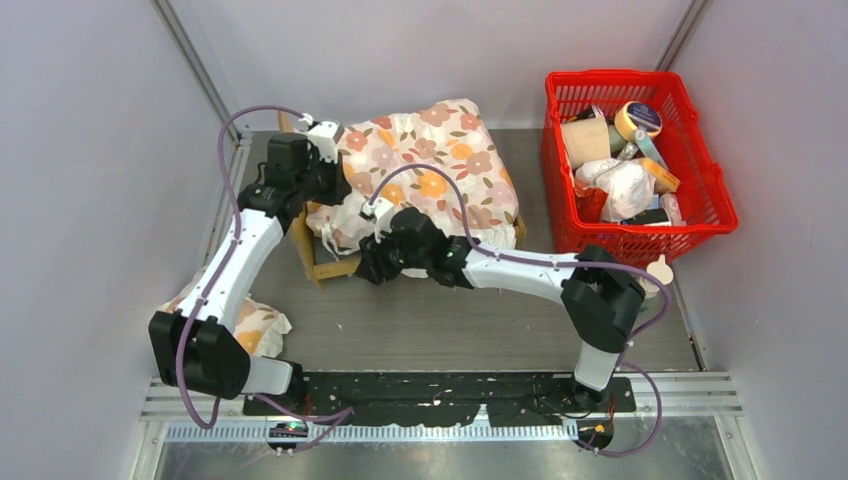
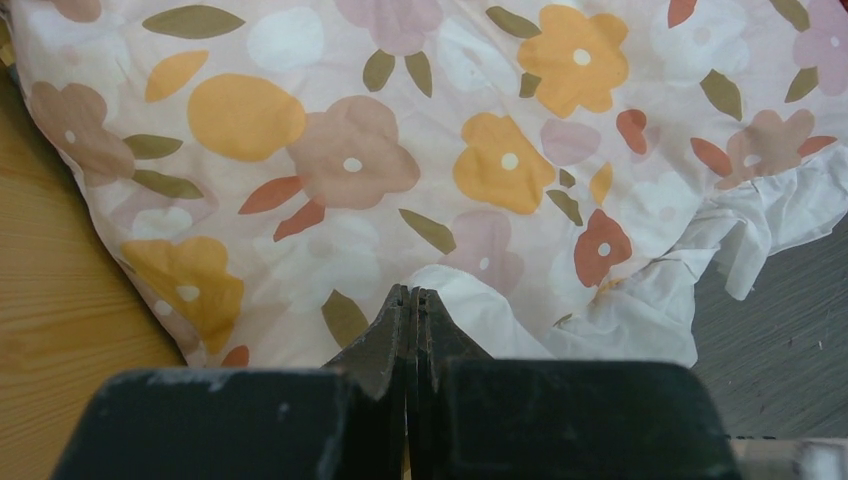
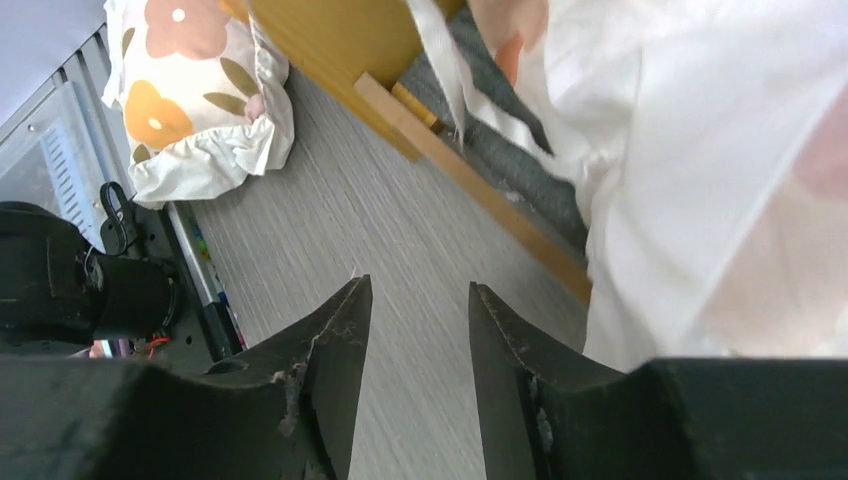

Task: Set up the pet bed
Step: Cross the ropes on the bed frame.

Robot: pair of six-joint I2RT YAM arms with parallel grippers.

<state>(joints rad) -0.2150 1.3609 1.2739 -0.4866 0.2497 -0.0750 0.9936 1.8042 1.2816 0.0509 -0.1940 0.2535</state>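
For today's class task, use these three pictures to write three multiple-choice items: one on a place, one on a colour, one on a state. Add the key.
1. Where does the big flowered cushion lie?
A. in the basket
B. draped over the wooden pet bed
C. under the table

2. What colour is the basket?
A. red
B. blue
C. green

3. How is the right claw?
A. shut on cloth
B. shut on nothing
C. open, with nothing between its fingers

Key:
1. B, since the top view shows it covering the frame.
2. A, since its mesh walls are red.
3. C, since the right wrist view shows bare table through the gap.
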